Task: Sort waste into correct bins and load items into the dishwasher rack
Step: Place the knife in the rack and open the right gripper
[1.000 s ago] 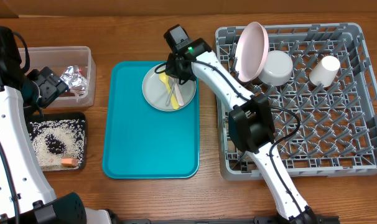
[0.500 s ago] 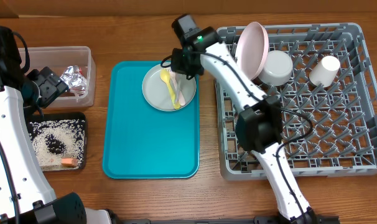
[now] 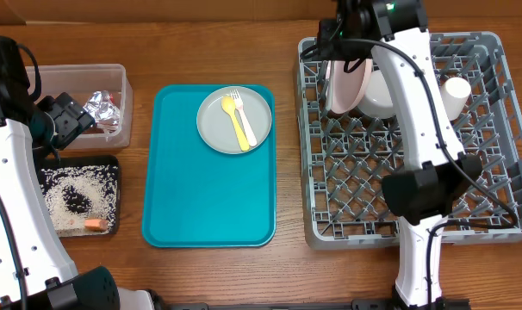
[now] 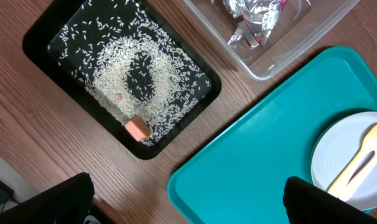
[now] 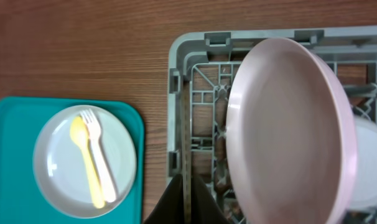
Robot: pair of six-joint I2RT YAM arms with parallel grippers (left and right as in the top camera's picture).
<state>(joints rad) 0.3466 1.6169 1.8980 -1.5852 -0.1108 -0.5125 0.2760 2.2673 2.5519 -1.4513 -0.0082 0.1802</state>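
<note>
The pale grey-green plate (image 3: 234,121) lies on the teal tray and carries a yellow spoon (image 3: 235,122) and a pale fork (image 3: 245,117) side by side; it also shows in the right wrist view (image 5: 83,160). My right gripper (image 3: 330,39) is shut on a thin utensil, raised over the back left corner of the grey dishwasher rack (image 3: 416,181). A pale pink plate (image 3: 347,73) stands upright in the rack, with a white bowl (image 3: 383,95) and a white cup (image 3: 455,93) beside it. My left gripper (image 3: 65,122) is wide open and empty (image 4: 188,199) to the left of the teal tray.
The clear tub (image 3: 114,76) holds crumpled foil (image 3: 102,108). The black tray (image 3: 110,164) holds rice (image 4: 120,81) and an orange cube (image 4: 137,129). The teal tray (image 3: 209,194) lies between the bins and the rack.
My right gripper has left the grey-green plate and moved right to the rack's back left corner. The spoon and fork still lie side by side. The left arm has not moved.
</note>
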